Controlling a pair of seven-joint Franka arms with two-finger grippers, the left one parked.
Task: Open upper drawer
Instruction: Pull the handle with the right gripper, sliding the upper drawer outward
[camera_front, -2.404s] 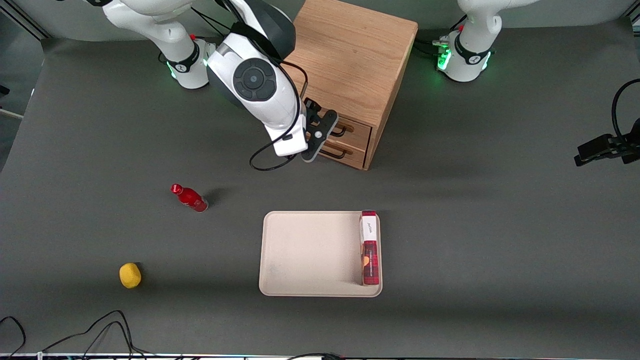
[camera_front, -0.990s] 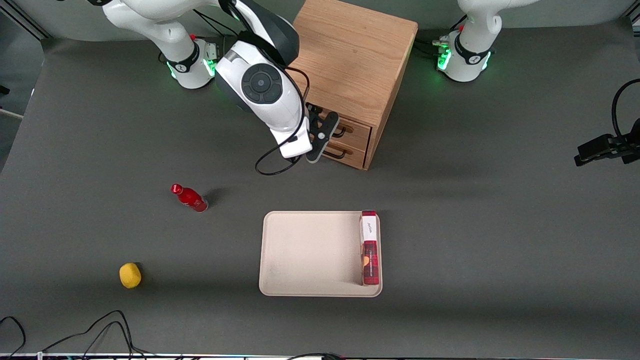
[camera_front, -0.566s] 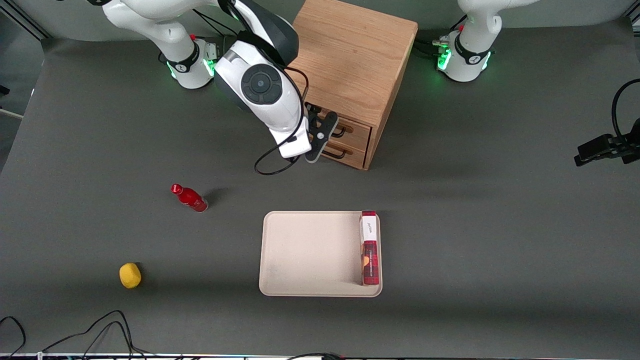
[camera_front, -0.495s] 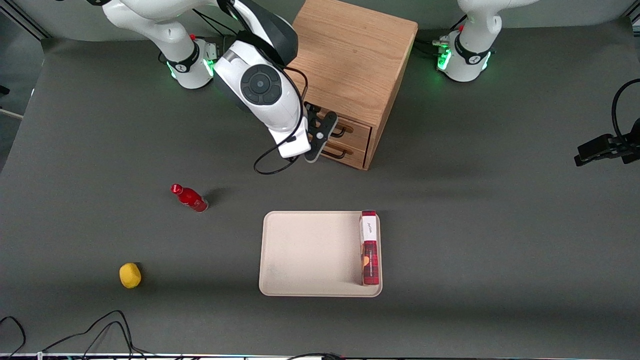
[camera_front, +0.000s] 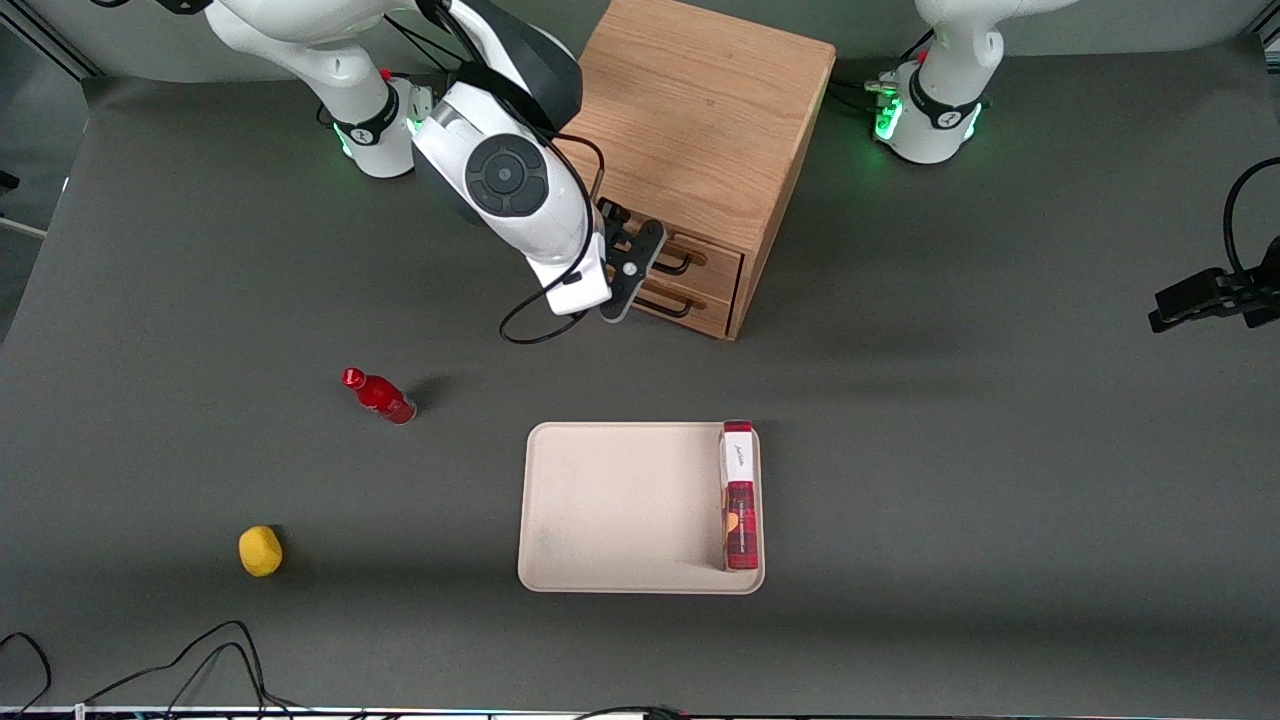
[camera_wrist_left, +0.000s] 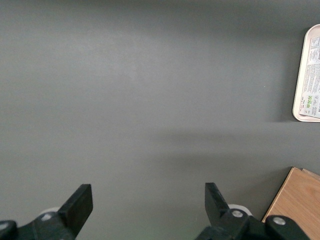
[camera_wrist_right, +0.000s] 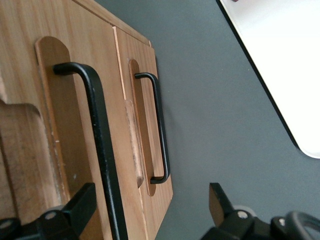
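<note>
Near the table's edge by the arm bases stood the wooden cabinet, its upper drawer shut. My gripper hung spread wide before it, empty. I judged the black handle needed centring between fingers before pulling straight.

1. A robotics lab is indicated, most likely a test bench rather than a home or shop.
2. Two white arm bases with green lights are bolted at the table's edge farthest from the camera, and loose cables are seen at the near edge.
3. The table is covered by a plain dark grey mat.
4. A clamped black device, possibly a camera mount, is seen at the parked arm's end.
5. Unrelated props are laid out well apart: a cabinet, a tray with a box, a red bottle, a yellow lump.
6. The gripper is held in front of the cabinet.
</note>
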